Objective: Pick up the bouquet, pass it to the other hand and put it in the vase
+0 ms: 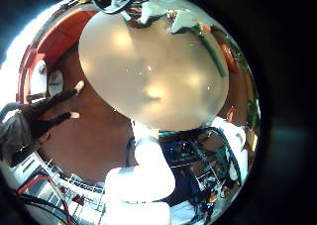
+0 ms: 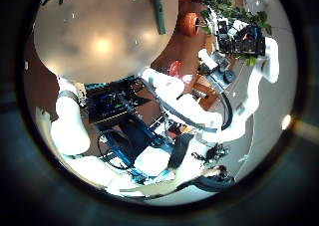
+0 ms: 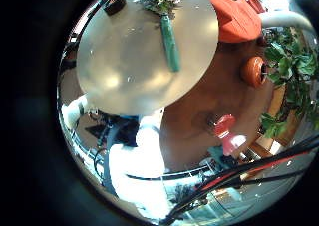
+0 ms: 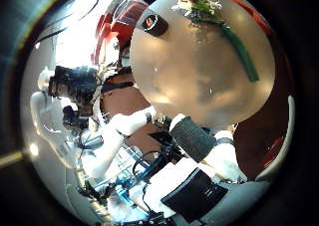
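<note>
The bouquet (image 3: 167, 32) lies flat on the round table (image 3: 125, 62), its flowers at the table's edge and its long stem pointing toward the middle. It also shows in the right thumb side palm view (image 4: 224, 32) and the left thumb side palm view (image 2: 159, 12). A dark round vase (image 4: 150, 24) stands near the table's edge beside the flowers, and shows in the right little finger side view (image 3: 115, 2). My left hand (image 4: 72, 87) has straight fingers (image 1: 45, 114) and holds nothing. My right hand (image 2: 239, 35) looks open.
A large seat (image 3: 234, 12) stands on the floor beyond the table by the flowers. A round pot (image 3: 254, 72) and leafy plants (image 3: 294, 62) stand on the floor beside the table. The table top (image 1: 149, 76) is bare away from the bouquet and the vase.
</note>
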Robot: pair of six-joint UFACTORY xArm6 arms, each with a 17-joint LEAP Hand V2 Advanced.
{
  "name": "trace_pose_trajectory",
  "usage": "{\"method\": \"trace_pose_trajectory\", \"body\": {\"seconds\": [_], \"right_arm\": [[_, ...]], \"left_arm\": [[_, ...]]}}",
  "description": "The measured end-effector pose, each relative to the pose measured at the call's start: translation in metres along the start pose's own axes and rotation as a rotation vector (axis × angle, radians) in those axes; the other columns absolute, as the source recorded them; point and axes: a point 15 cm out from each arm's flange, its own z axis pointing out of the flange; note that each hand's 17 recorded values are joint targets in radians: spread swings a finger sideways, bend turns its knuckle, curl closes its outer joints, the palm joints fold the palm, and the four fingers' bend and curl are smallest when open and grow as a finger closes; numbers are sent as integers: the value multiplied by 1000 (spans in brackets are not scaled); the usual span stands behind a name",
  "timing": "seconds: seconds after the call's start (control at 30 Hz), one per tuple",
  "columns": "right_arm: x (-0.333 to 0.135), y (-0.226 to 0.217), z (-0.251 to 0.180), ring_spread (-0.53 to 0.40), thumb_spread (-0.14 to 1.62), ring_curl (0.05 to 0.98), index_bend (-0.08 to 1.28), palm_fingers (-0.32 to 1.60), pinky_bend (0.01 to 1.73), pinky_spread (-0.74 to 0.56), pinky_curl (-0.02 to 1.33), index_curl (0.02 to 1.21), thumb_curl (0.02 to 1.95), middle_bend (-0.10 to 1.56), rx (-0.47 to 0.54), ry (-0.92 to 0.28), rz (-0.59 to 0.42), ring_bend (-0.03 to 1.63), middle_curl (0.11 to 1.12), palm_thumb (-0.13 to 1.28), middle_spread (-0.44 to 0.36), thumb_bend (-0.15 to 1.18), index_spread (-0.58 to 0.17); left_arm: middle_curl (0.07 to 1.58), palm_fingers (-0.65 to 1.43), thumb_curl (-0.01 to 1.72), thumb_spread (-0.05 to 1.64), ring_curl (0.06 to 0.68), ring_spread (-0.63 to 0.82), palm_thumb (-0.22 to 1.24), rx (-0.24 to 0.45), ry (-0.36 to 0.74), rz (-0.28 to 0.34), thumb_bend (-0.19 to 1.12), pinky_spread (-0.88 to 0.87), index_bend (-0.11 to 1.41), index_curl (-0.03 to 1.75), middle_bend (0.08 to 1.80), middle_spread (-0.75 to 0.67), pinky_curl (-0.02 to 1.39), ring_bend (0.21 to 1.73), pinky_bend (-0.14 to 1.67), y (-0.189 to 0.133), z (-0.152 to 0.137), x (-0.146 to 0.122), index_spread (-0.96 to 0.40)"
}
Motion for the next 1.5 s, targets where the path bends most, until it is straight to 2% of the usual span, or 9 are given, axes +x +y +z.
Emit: {"method": "trace_pose_trajectory", "body": {"seconds": [0.2, 0.33, 0.5, 0.73, 1.03, 1.1, 1.2, 1.27, 1.5], "right_arm": [[22, 10, -1, 141, 1264, 241, 184, 222, 295, 349, 278, 329, 352, 181, 28, -37, 69, 371, 311, 562, -49, -12, -348], [23, 12, 0, 137, 1261, 242, 183, 237, 285, 353, 278, 331, 351, 183, 36, -69, 63, 371, 308, 571, -28, -14, -352], [25, 12, 1, 136, 1266, 241, 180, 244, 275, 354, 279, 332, 351, 183, 33, -82, 74, 373, 306, 580, -20, -13, -346], [41, 14, -2, 136, 1265, 242, 179, 255, 266, 358, 282, 332, 353, 189, 50, -94, 141, 373, 307, 586, -2, -14, -346], [44, 10, 0, 121, 1266, 244, 162, 285, 257, 357, 284, 325, 353, 197, 46, -95, 157, 396, 311, 584, 17, -16, -339], [46, 9, 2, 96, 1260, 254, 123, 370, 299, 357, 288, 299, 351, 215, 30, -95, 164, 466, 318, 574, 0, -18, -315], [56, 7, 4, 48, 1255, 269, 119, 482, 389, 304, 305, 273, 350, 252, 0, -76, 193, 553, 331, 565, 20, -20, -278], [68, 3, 8, 27, 1251, 281, 125, 489, 411, 276, 313, 267, 352, 267, -26, -50, 210, 589, 339, 566, 22, -17, -269], [115, -24, 42, -28, 1218, 301, 149, 454, 469, 197, 318, 261, 354, 316, -174, -58, 294, 677, 361, 513, 38, -21, -233]], "left_arm": [[328, 69, 300, 941, 175, 594, 28, -5, 50, -30, -23, 564, 187, 369, 194, 433, 267, 466, 182, -8, -1, 1, 33], [327, 71, 306, 970, 178, 594, 68, -2, 87, -36, -19, 563, 188, 372, 193, 428, 263, 461, 180, -8, -3, 4, 28], [327, 68, 309, 990, 179, 593, 95, -23, 79, -37, -22, 556, 189, 375, 196, 429, 258, 451, 178, -3, -1, 4, 32], [327, 68, 306, 1008, 182, 589, 104, -53, 49, 3, -25, 554, 188, 378, 195, 436, 254, 437, 179, 1, 6, 12, 34], [324, 69, 306, 1043, 188, 589, 143, -78, 4, 78, -15, 553, 191, 381, 190, 439, 250, 428, 178, 2, 13, 25, 44], [323, 68, 306, 1067, 190, 589, 167, -50, -6, 95, -10, 553, 189, 381, 191, 439, 251, 428, 180, -4, 9, 28, 46], [321, 79, 306, 1092, 195, 590, 187, 31, -36, 113, -15, 553, 182, 378, 191, 440, 251, 442, 185, -19, -1, 29, 50], [321, 84, 303, 1100, 196, 589, 195, 63, -70, 126, -17, 551, 184, 377, 193, 441, 253, 440, 187, -25, -6, 26, 52], [321, 89, 300, 1118, 200, 585, 212, 34, -101, 170, -20, 548, 187, 376, 191, 441, 254, 442, 183, -28, 6, 21, 61]]}}
